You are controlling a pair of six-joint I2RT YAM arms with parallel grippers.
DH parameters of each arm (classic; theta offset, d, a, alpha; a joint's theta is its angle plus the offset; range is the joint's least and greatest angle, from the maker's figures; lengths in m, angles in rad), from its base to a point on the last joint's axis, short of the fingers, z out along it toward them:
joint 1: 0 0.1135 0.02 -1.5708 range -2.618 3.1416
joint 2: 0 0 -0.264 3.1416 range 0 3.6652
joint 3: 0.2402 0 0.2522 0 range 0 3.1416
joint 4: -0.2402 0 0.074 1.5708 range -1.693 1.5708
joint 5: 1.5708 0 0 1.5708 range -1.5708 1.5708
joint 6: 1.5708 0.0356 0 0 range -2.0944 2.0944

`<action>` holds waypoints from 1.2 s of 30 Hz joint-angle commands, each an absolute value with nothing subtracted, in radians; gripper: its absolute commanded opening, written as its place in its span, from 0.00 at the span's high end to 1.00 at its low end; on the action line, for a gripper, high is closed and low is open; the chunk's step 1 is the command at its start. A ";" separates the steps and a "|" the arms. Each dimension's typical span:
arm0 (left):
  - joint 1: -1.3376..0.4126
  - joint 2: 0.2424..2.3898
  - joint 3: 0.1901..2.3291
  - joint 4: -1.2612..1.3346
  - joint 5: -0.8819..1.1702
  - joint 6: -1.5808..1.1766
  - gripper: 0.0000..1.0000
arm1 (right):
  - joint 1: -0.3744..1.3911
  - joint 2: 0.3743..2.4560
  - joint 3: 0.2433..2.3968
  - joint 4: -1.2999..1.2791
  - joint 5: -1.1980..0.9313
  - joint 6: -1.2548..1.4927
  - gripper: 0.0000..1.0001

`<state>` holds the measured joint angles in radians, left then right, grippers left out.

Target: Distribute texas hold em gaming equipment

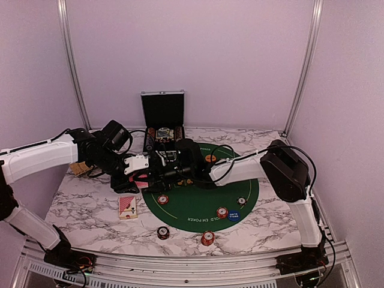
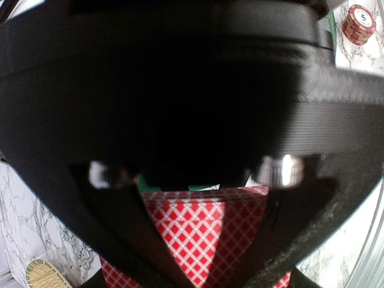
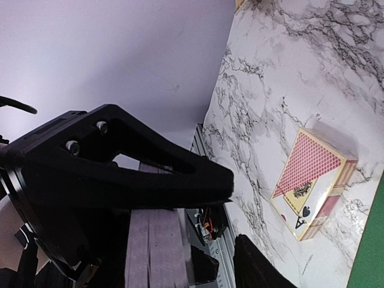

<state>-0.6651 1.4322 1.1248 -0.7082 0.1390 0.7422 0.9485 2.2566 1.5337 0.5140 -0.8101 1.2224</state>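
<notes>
Evidently hand-off for dealing: left gripper [image 2: 198, 264] pinches red-backed playing cards [image 2: 191, 225] near left edge of green mat [image 1: 198, 207]. Right gripper [image 3: 235, 210] spread, nothing between fingers, close against left one, likely to draw card. Card box [image 1: 127, 206] lies on marbled worktop [image 1: 84, 204]; poker chips [image 1: 222, 212] dot mat. Lilac walls around.

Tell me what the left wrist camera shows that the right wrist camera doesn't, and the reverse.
Left wrist only: red-backed cards up close, a red striped chip stack on the marble, a corner of the woven tray, and a large black shape blocking most of the frame. Right wrist only: a boxed card deck lying flat on the marble, and the wall. Both: the marble tabletop, the frame rail and a sliver of the green mat.
</notes>
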 commanded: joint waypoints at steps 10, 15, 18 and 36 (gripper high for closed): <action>-0.667 1.437 1.120 -0.702 0.120 0.729 0.72 | 0.944 2.264 1.587 0.360 -0.760 1.162 0.50; -0.667 1.432 1.114 -0.701 0.114 0.734 0.73 | 0.932 2.238 1.572 0.318 -0.738 1.129 0.52; -0.667 1.430 1.112 -0.698 0.113 0.733 0.75 | 0.926 2.223 1.558 0.310 -0.731 1.121 0.54; -0.667 1.438 1.111 -0.691 0.102 0.727 0.76 | 0.901 2.157 1.488 0.313 -0.727 1.105 0.66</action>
